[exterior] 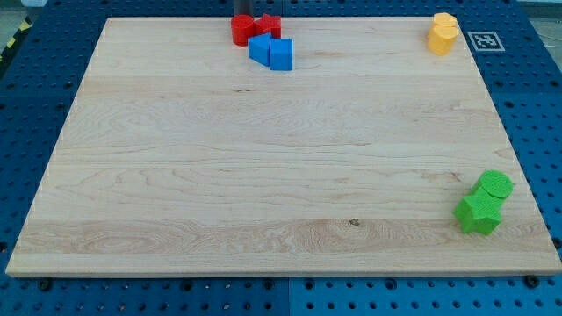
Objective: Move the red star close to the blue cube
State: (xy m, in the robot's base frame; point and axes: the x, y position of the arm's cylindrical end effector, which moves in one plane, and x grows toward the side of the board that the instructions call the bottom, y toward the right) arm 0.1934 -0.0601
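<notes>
Two red blocks sit at the view's top edge of the board. One is round (241, 29); the other, to its right, looks like the red star (269, 25). Just below them lie two blue blocks. The blue cube (281, 54) is on the right, and a second blue block (259, 46) of unclear shape is on the left. The red star touches or nearly touches the blue pair. My tip (245, 14) shows as a dark rod end at the very top of the view, just behind the round red block.
Two yellow blocks (443, 35) sit together at the view's top right corner of the wooden board (263, 175). A green round block (494, 185) and a green star (479, 213) sit at the bottom right. A blue pegboard surrounds the board.
</notes>
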